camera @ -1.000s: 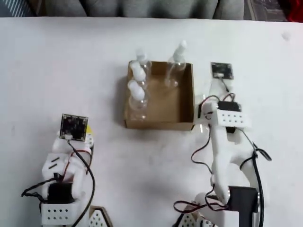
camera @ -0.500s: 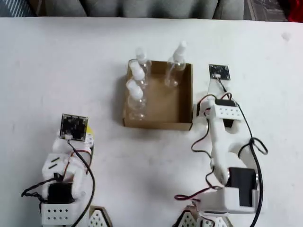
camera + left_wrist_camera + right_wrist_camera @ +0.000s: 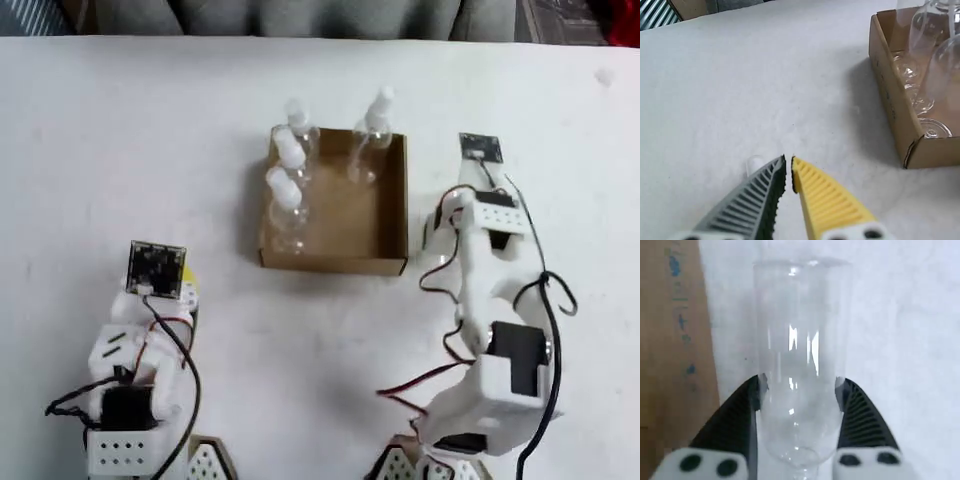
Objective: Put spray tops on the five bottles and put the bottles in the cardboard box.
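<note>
In the right wrist view a clear bottle (image 3: 801, 315) with no spray top showing lies on its side between my right gripper's (image 3: 800, 382) black fingers, which are shut on its body. The cardboard box's outer wall (image 3: 670, 340) is close beside it. From above, the right arm (image 3: 485, 260) lies along the right side of the cardboard box (image 3: 395, 215). Several clear bottles with white spray tops (image 3: 288, 150) stand in the box, most along its left wall, and they also appear in the left wrist view as bottles (image 3: 935, 65). My left gripper (image 3: 789, 165) is shut and holds nothing, low over the table left of the box (image 3: 890, 100).
The left arm (image 3: 140, 350) rests folded at the table's near left corner. A small pale object (image 3: 754, 162) lies on the white table just by the left fingertips. Wide bare tabletop (image 3: 130, 130) stretches left of and behind the box.
The right arm has swung slightly to the right beside the box, and its rear section has risen towards the high camera. The left arm and the box have stayed put.
</note>
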Robot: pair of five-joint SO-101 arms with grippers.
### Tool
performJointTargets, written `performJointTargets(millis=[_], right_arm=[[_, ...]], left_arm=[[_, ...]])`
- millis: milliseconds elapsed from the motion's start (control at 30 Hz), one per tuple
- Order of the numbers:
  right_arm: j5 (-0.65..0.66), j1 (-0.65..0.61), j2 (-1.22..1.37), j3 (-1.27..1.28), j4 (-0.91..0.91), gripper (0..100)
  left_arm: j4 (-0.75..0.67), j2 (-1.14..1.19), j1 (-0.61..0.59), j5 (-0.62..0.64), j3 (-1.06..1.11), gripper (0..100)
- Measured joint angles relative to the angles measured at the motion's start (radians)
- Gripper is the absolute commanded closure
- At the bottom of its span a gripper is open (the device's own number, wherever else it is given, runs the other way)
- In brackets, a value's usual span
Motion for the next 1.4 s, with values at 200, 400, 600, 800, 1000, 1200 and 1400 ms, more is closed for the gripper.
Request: performJointTargets(millis=[200, 400, 600, 800, 1000, 1200, 1400], right_arm=[[0.230, 0.137, 0.002, -0.112, 0.147, 97.2], [0.674, 0.235, 0.002, -0.222, 0.331, 97.4], [1.122, 0.298, 0.002, -0.249, 0.430, 98.2], [1.694, 0.361, 0.002, -0.249, 0.635, 96.0], [2.251, 0.457, 0.006, -0.249, 0.657, 76.9], [2.242, 0.446, 0.008, -0.173, 0.532, 74.8], [2.159, 0.437, 0.008, -0.183, 0.486, 74.8]], left_arm=[[0.002, 0.000, 0.000, 0.000, 0.000, 98], [0.002, 0.000, 0.000, 0.000, 0.000, 98], [0.002, 0.000, 0.000, 0.000, 0.000, 98], [0.002, 0.000, 0.000, 0.000, 0.000, 98], [0.002, 0.000, 0.000, 0.000, 0.000, 98], [0.002, 0.000, 0.000, 0.000, 0.000, 98], [0.002, 0.000, 0.000, 0.000, 0.000, 98]])
